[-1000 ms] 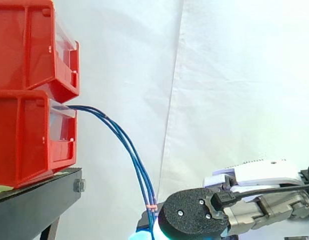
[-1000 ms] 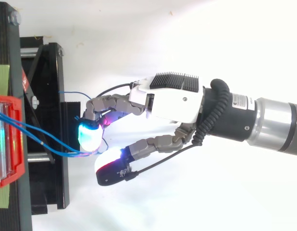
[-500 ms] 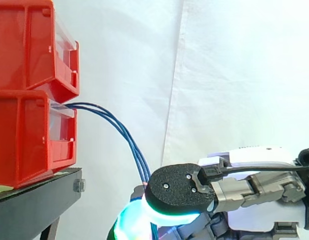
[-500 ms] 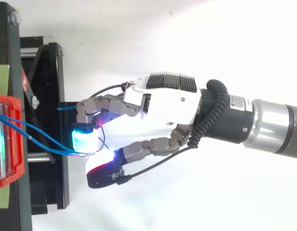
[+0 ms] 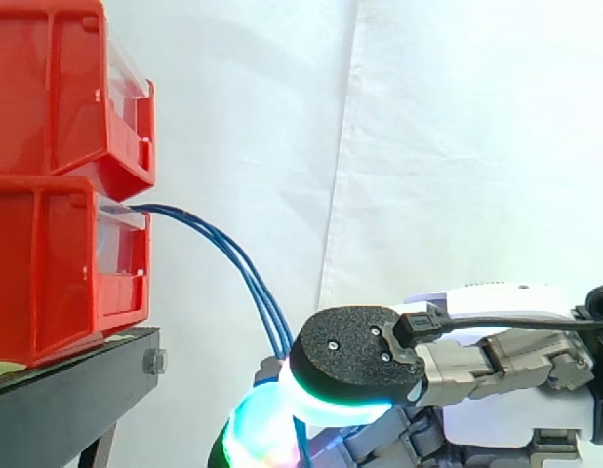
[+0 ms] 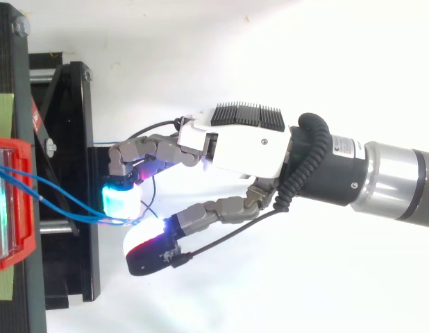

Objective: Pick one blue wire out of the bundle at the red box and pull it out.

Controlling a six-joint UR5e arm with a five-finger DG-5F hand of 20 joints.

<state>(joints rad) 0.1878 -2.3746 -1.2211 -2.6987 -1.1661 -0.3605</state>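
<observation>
Hand (image 6: 246, 146) first: curled in, not spread, and pinched shut on the thin blue wires (image 5: 251, 283) between a cyan-glowing fingertip (image 6: 121, 201) and the thick thumb pad (image 6: 148, 246) beside it. Can't tell whether one strand or several caught in that pinch. Reaches in from the right in both views, with the white palm housing behind and the black-backed thumb pad up front in the side view, glowing greenish along its lower edge. As for the wires: leaving the clear front of the lower red plastic bin (image 5: 48, 263) as a tight group, then arcing out and down to the fingertips, hanging in the air between bin and hand, clear of the stand. From above, spread a bit near the bin and pulled together right at the pinch, plus a small loose loop just past the cyan pad and one stray blue end near the stand's edge. On top of it, a second red plastic bin (image 5: 67, 88), both sitting on the black metal stand (image 5: 77, 385), all in front of a white curtain (image 5: 458, 146). Also a strip of green tape (image 6: 2, 87) along the stand's left edge, seen from above.
</observation>
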